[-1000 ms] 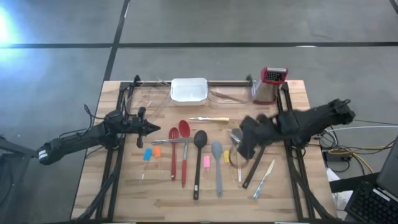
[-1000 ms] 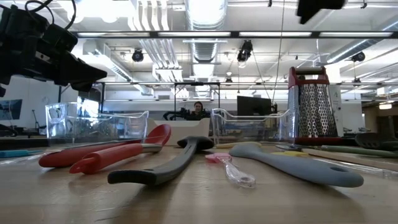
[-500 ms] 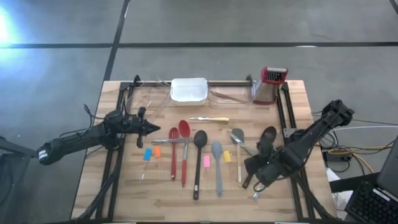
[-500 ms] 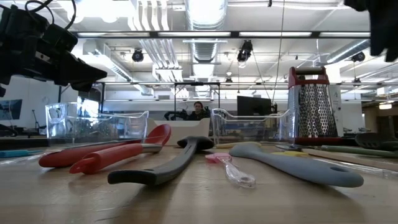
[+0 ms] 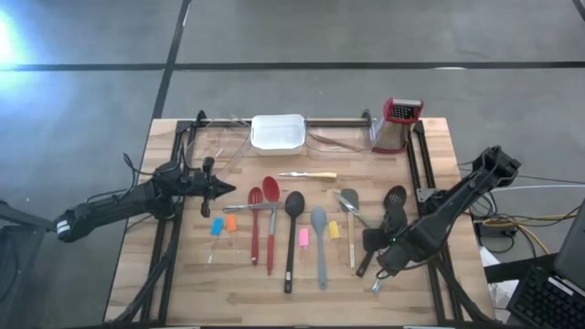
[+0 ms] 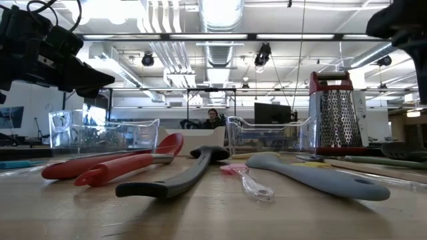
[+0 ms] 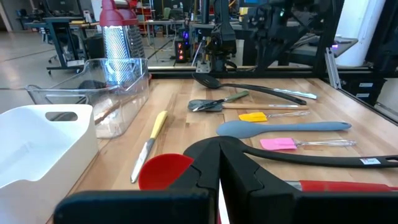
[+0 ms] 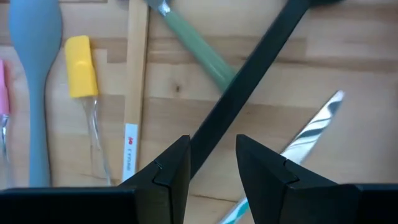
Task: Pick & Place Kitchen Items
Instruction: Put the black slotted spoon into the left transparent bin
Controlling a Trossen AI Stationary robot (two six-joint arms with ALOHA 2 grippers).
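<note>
The right gripper (image 8: 212,165), fingers parted, hovers above the slim black handle of a slotted spoon (image 5: 389,217) lying on the bench (image 5: 183,274); the left gripper (image 5: 230,189) is clenched.

Grey concrete floor (image 5: 366,37), bright ceiling lights (image 6: 220,10)

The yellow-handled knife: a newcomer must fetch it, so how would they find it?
Start at the white tray on the table's far edge. Just nearer than it lies the knife, crosswise and alone, while the spoons below it lie lengthwise.

High cam top-down; low cam table-level; both share grater (image 5: 398,123).
</note>
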